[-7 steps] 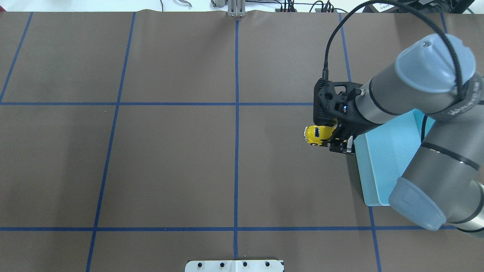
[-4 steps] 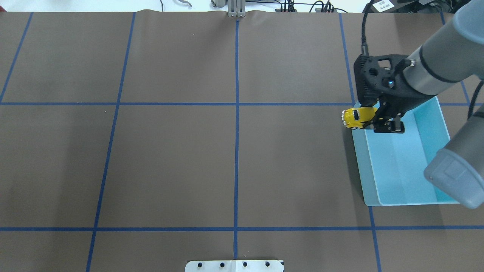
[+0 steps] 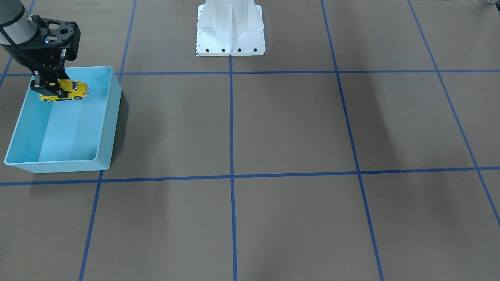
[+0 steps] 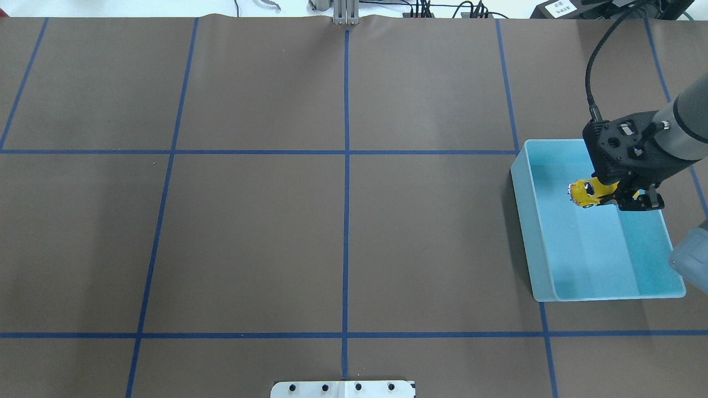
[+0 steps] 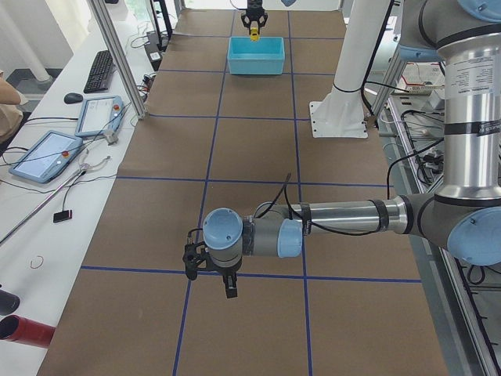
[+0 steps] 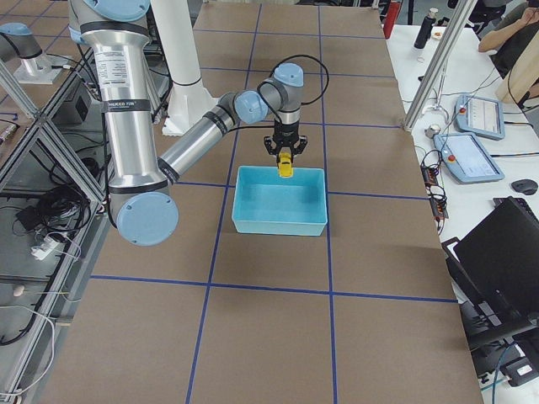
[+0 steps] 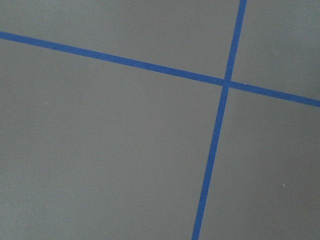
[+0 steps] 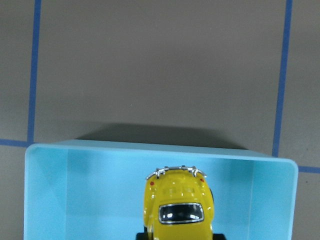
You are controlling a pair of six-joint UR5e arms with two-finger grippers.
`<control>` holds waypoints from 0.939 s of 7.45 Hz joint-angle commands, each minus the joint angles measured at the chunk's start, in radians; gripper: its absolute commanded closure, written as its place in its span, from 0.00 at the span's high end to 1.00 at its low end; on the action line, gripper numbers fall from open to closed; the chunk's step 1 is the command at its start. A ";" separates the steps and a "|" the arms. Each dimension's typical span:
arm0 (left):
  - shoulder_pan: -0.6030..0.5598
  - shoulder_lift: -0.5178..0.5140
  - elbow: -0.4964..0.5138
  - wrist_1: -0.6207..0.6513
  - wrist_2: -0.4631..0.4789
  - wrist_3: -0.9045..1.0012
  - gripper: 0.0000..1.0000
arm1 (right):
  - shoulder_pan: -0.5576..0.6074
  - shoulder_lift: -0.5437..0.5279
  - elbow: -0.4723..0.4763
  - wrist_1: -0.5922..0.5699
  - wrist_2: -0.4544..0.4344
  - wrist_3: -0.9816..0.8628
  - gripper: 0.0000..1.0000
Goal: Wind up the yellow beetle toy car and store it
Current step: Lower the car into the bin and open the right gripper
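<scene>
- The right gripper [image 4: 624, 198] had its fingers clamped on one end of the yellow beetle toy car [image 4: 586, 193], held over the blue bin [image 4: 523, 221].
- The car's long axis lay level, with its free bumper end pointing toward the centre of the desk [image 4: 249, 232].
- Whether the fingers of the left gripper [image 5: 210, 280] were open or closed could not be told.

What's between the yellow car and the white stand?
The blue box's wall, then bare brown table crossed by blue tape, between car and stand. The front-facing view shows it.

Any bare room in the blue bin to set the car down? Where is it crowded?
In the blue bin, the floor is bare from the robot-side wall up to the far wall. It is crowded nowhere; the right gripper holds the yellow beetle toy car over the middle of the floor.
</scene>
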 commanded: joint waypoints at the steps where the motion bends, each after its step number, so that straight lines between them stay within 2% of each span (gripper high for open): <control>1: 0.000 0.000 0.000 0.000 0.000 0.000 1.00 | -0.005 -0.037 -0.074 0.099 0.002 0.006 0.00; 3: 0.000 0.002 0.000 0.000 0.000 0.000 1.00 | -0.035 -0.072 -0.208 0.346 0.002 0.115 0.00; 4: 0.000 0.002 0.000 0.000 0.000 0.000 1.00 | -0.063 -0.086 -0.227 0.405 -0.003 0.168 0.00; 7: 0.000 0.000 0.000 0.000 0.000 0.000 1.00 | -0.127 -0.115 -0.256 0.467 -0.016 0.220 0.00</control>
